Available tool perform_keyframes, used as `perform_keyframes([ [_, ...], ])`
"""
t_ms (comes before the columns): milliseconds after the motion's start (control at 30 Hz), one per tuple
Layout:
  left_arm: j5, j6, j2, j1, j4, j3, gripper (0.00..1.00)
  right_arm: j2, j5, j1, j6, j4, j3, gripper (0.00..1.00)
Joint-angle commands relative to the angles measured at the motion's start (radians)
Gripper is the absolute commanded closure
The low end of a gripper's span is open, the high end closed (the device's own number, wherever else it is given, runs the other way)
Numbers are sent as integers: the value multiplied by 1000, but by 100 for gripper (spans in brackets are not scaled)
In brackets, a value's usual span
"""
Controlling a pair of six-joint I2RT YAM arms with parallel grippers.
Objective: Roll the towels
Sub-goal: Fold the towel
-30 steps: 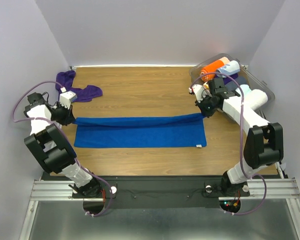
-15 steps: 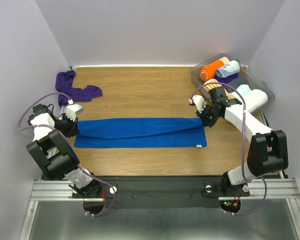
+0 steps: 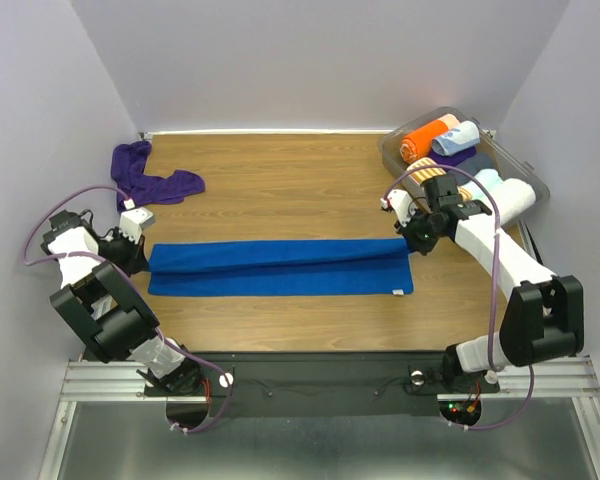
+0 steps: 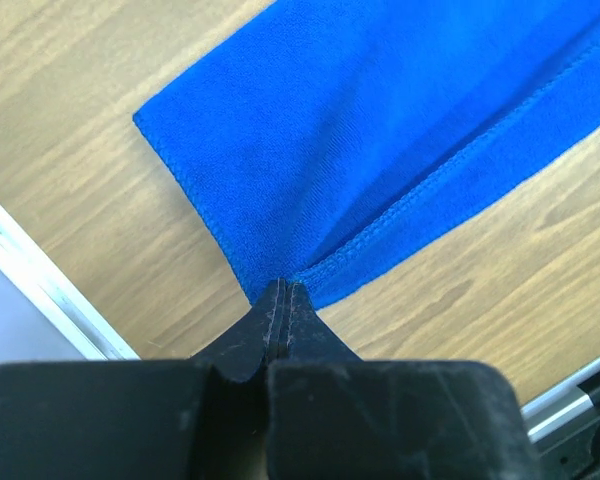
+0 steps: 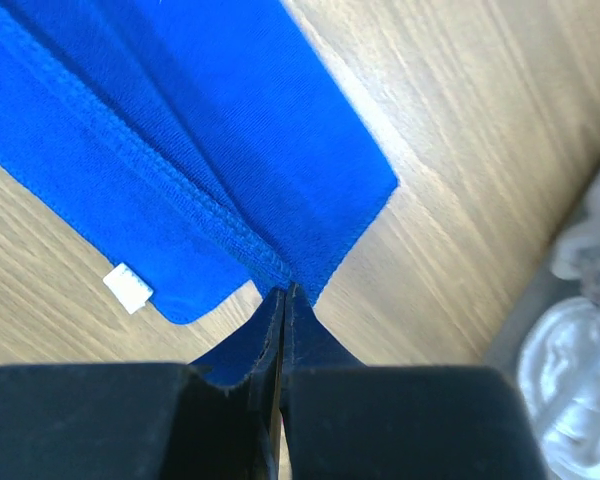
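Towel (image 3: 280, 268) lay sideways on counter (image 3: 280, 180), long axis between both jaws, each clamped on a far end corner.

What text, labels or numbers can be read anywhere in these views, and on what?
None can be read.
The only label is a small white tag at a corner of the blue towel: no print shows on it in the right wrist view, and it is too small to read from above.
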Motion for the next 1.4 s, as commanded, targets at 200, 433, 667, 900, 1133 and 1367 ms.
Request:
perform_keyframes([
  [200,-32,52,-38,8,-25,-50,100,-50,-5,-8,-57,-34,-88,99],
  [433,-79,46,-15,8,46,-111,100,4,-20,-7,-63,-33,-110,100],
  [667,-104,34,8,8,89,-159,100,24,-28,-7,-68,-30,-143,99],
  [900,-124,15,30,8,121,-182,100,59,-39,-7,-60,-14,-171,100],
  [1133,-118,21,30,6,118,-196,100,82,-39,-7,-54,-5,-168,99],
  [1367,-107,7,31,6,115,-177,100,67,-36,-7,-47,-7,-157,99],
])
